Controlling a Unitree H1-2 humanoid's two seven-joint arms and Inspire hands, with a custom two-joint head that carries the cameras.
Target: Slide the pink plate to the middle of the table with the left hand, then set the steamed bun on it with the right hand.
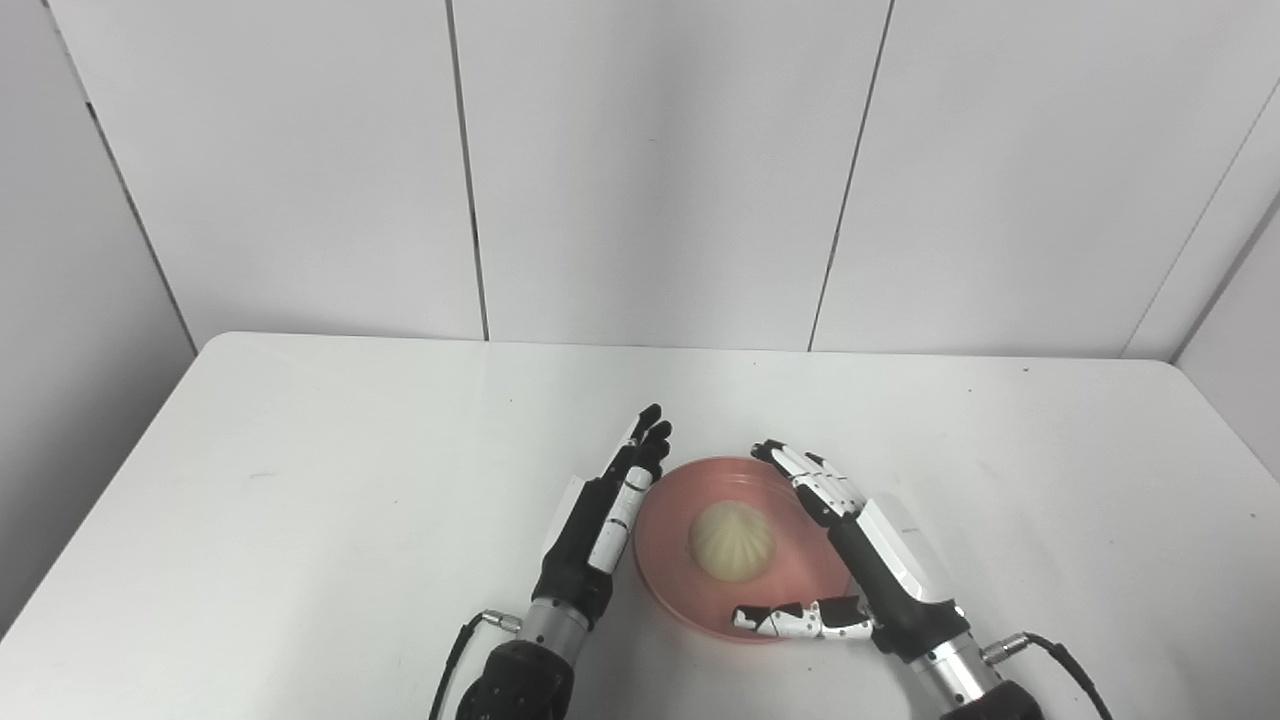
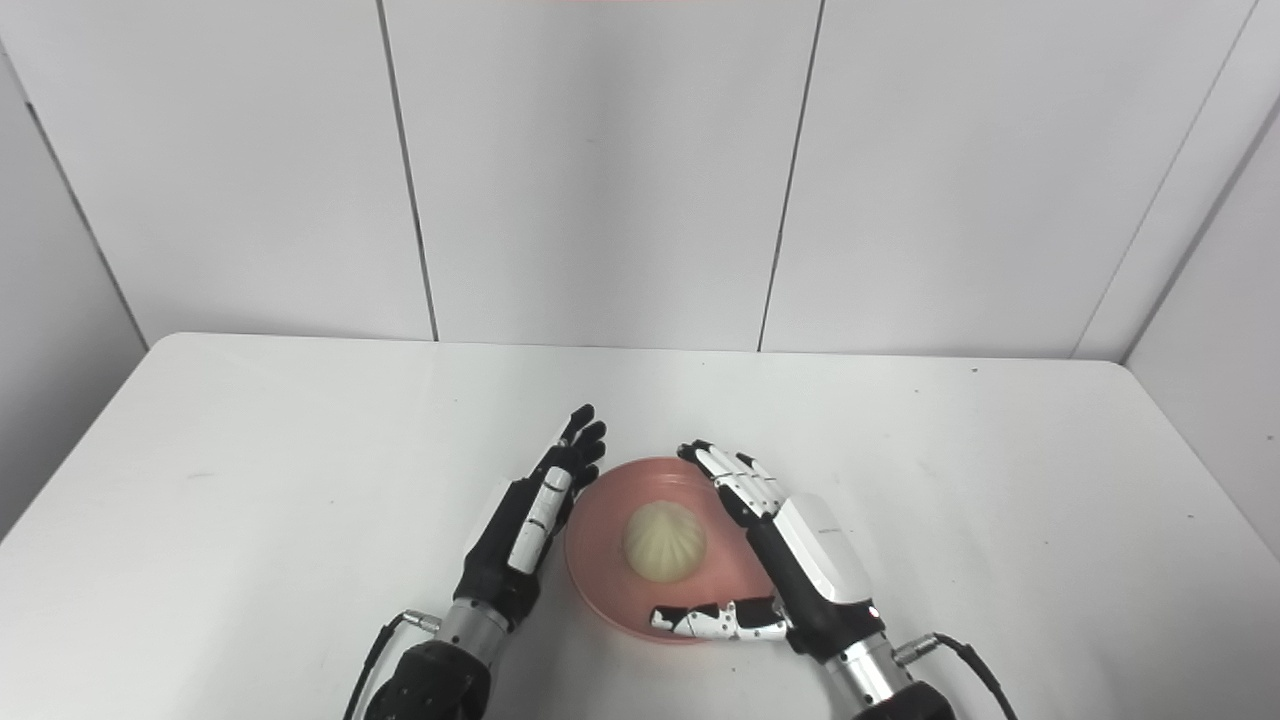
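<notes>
The pink plate (image 1: pixel 680 580) lies on the white table (image 1: pixel 300 480), near its front middle. The cream steamed bun (image 1: pixel 731 541) sits in the plate's centre. My left hand (image 1: pixel 605 515) stands on edge against the plate's left rim, fingers straight and together, holding nothing. My right hand (image 1: pixel 860 560) is open around the plate's right side: its fingers (image 1: pixel 810 480) reach over the far right rim and its thumb (image 1: pixel 795 620) lies across the near rim. It does not touch the bun. The same layout shows in the right eye view, with the bun (image 2: pixel 665 541) on the plate (image 2: pixel 600 570).
The table's near edge is out of view. Grey wall panels (image 1: pixel 650 170) rise behind the table's far edge. Cables (image 1: pixel 1060 655) trail from both wrists.
</notes>
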